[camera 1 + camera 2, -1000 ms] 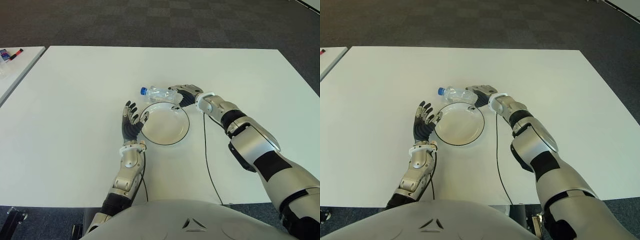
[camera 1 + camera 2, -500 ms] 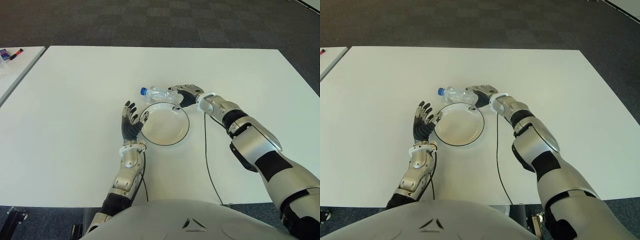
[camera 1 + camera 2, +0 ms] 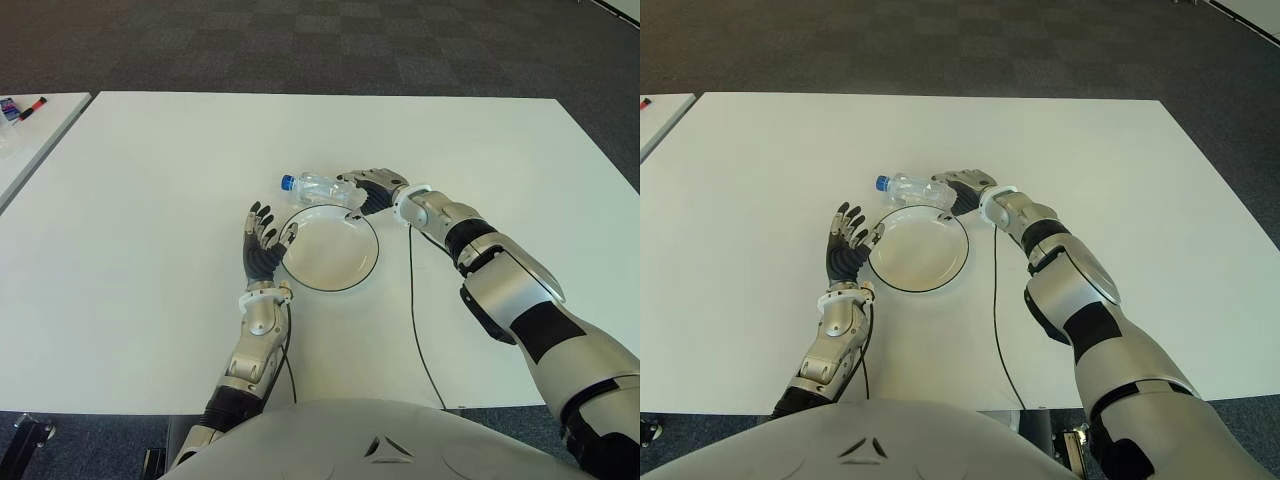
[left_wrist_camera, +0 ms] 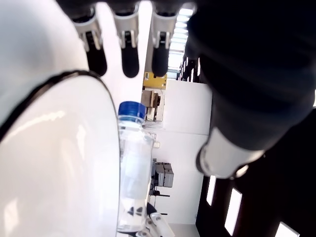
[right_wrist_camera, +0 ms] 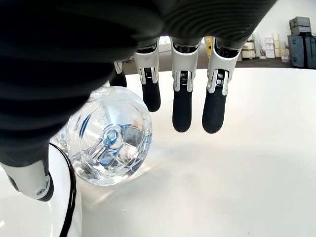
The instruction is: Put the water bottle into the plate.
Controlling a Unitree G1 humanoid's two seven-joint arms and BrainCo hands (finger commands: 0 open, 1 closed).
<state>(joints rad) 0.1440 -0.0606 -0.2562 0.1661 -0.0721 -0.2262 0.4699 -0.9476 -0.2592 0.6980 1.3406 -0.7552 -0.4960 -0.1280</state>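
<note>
While the clear plastic water bottle with a blue cap (image 3: 312, 186) lies on its side on the white table (image 3: 150, 200), just beyond the far rim of the round white plate with a thin black edge (image 3: 329, 247), the right hand (image 3: 368, 190) sits at the bottle's base end, on the plate's far right side. Seen from the right wrist, its fingers (image 5: 181, 106) hang extended above the tabletop, with the bottle's moulded bottom (image 5: 111, 143) just beside them and under the palm; they are not wrapped around it, and whether any finger touches the plastic cannot be told. The bottle's cap points toward the robot's left, and its body runs along the plate's rim, close to it.

Beside the plate's left edge, the left hand (image 3: 262, 246) shows with its palm turned toward the plate and its fingers (image 4: 129, 54) spread and straight, holding nothing. A thin black cable (image 3: 415, 320) runs across the table to the right of the plate.
</note>
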